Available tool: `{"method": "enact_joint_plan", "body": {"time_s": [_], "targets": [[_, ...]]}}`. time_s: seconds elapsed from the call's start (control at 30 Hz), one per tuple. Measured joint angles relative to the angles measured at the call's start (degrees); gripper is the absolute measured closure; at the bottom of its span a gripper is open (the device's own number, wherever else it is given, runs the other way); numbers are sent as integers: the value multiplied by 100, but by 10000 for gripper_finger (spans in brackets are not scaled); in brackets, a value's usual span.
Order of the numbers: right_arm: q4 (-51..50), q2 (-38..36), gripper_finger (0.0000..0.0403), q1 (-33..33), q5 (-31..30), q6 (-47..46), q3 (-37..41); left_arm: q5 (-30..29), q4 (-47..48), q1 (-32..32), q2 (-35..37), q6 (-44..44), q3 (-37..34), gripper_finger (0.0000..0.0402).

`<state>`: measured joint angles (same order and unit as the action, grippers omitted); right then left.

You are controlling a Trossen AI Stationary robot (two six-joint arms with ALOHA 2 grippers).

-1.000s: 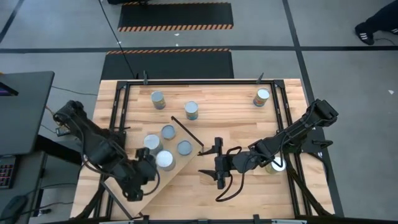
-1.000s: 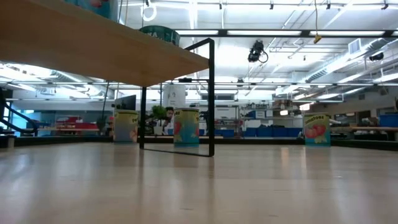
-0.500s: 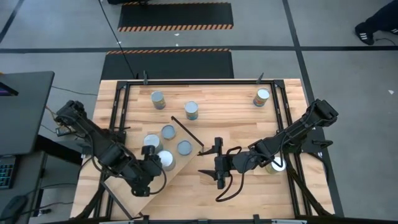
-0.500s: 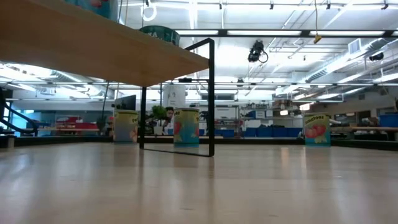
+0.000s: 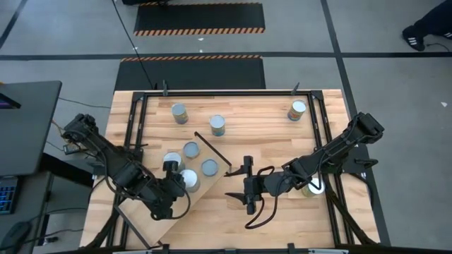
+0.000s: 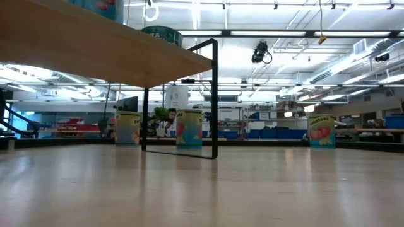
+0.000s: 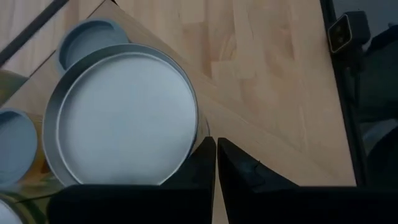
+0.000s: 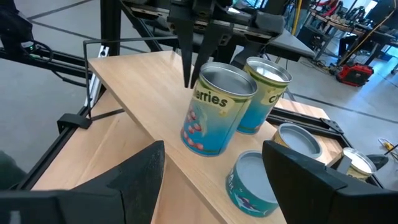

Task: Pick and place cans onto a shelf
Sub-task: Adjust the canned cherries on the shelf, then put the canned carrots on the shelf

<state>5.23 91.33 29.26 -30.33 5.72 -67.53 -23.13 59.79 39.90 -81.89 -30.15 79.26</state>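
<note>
Plywood shelf (image 5: 166, 212) carries cans (image 5: 188, 181); left claw (image 7: 216, 163) pinched closed; right claw (image 5: 247, 186) spread wide.

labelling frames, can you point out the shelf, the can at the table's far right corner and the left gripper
shelf (image 5: 185, 204): high view, bare plywood near its corner.
far right can (image 5: 297, 109): high view, silver top.
left gripper (image 5: 179, 182): high view, at the fingers beside a can on the shelf.

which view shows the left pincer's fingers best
Left wrist view: the left pincer shows shut, fingers together beside a can. The high view shows it small over the shelf; the right wrist view, far off; the low view, not at all.
</note>
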Motion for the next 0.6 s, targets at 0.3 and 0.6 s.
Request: {"method": "enact_joint_plan", "body": {"time_s": [0.3, 0.6], "targets": [[-35, 0, 125, -2, 221, -62, 2, 124, 15, 2, 7, 101, 134, 379], [-1881, -765, 118, 44, 946, -759, 2, -585, -659, 203, 28, 1750, 1126, 379]]}}
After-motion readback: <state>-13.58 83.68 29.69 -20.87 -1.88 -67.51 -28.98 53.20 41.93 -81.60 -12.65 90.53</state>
